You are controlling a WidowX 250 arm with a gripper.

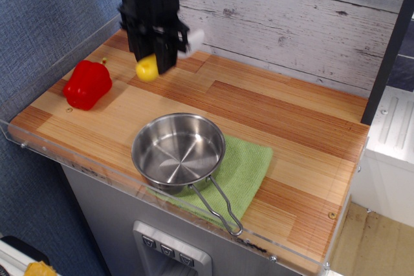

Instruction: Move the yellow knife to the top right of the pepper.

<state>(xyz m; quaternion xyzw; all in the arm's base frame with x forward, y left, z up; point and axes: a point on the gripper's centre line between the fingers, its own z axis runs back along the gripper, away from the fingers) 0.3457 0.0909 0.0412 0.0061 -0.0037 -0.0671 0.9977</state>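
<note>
The black gripper has its jaws clenched on the small toy knife with a bright yellow plastic handle, held above the striped wooden surface, up and to the right of the glossy red bell pepper. Nearer the front edge, a round steel pan rests on a green cloth.

Glossy red pepper; shiny steel pan on matt green cloth; striped wood tabletop; smooth yellow plastic knife; clear acrylic rim.
</note>
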